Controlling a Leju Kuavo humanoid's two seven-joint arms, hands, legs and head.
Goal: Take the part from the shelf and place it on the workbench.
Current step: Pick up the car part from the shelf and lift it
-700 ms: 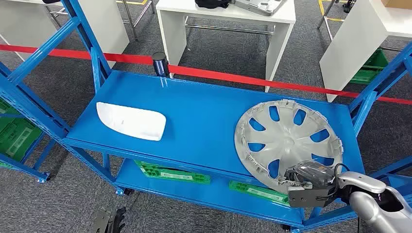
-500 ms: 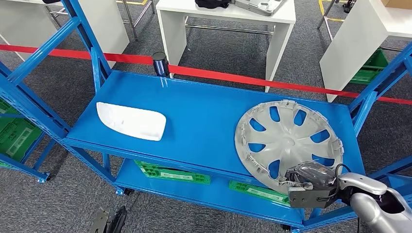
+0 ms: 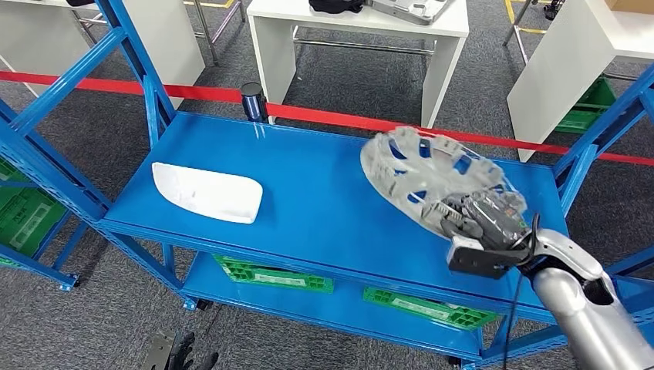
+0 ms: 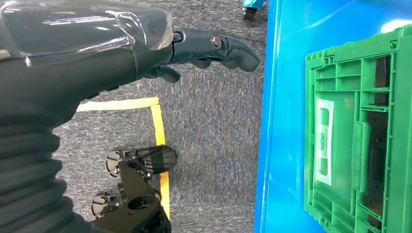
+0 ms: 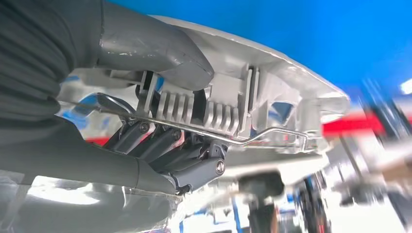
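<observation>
1. Our right hand [image 3: 482,223] grips the hubcap [image 3: 420,173] by its near rim; at the wrist we see the thumb [image 5: 155,46] pressed on one face and the dark fingers [image 5: 160,145] hooked under the other, around the wire ring.
2. We hold the hubcap tilted and clear of the shelf [image 3: 308,193], its far edge raised toward the red tape [image 3: 339,119] and its near edge down by our hand.
3. It hangs over the right end of the shelf top, near the right upright [image 3: 594,146].
4. Bare blue surface lies to its left, between it and the white panel [image 3: 207,193], which rests flat at the left end, just inside the near edge.
5. Our right arm [image 3: 586,316] comes in over the near right corner of the shelf.
6. Our left hand [image 4: 209,48] hangs low beside the shelf, over grey carpet, holding nothing, fingers apart and lightly curled.
7. Near that hand, a green crate [image 4: 359,136] sits on the lower tier; its side lies well inside the tier's blue edge.
8. Beyond the tape stand a white table [image 3: 362,38] and, to the far right, a white bench [image 3: 578,69], with open carpet between them.
</observation>
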